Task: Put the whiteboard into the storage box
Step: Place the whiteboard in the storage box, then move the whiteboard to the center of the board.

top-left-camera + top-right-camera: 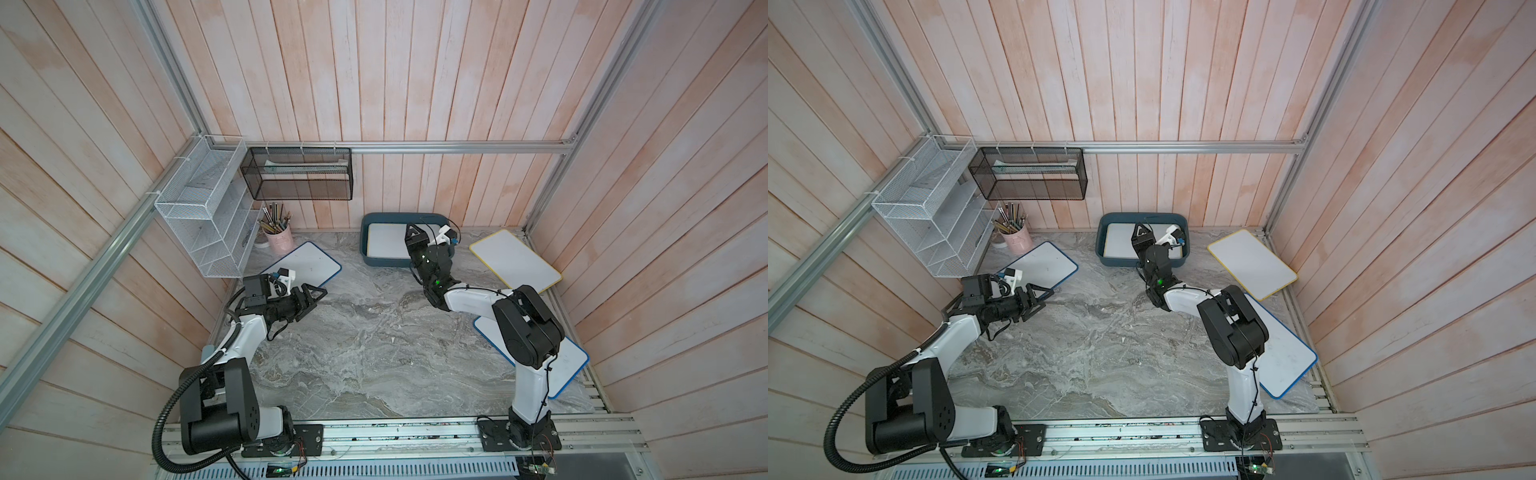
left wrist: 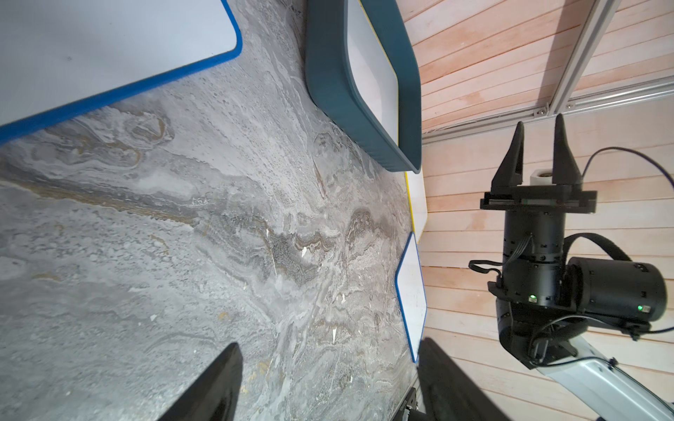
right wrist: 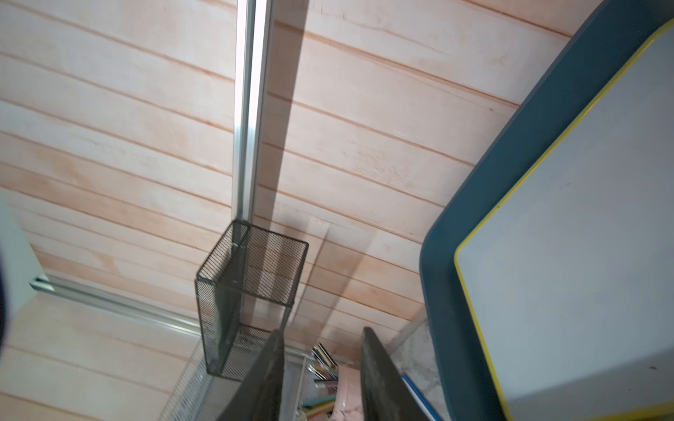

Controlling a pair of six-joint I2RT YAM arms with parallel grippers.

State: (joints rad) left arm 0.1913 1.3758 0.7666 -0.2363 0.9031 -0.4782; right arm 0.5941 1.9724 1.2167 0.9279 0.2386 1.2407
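Right wrist view: the whiteboard [image 3: 583, 237] is seen laid in the storage box [image 3: 492, 182] beside the right gripper [image 3: 322, 330], parted and empty; withdrawal is judged due next.

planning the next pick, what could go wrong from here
The storage box barely outsizes the whiteboard lying in it, so a next board could catch on its rim. The open right gripper hangs over that box; how high is unclear, so a low retreat might clip its wall.
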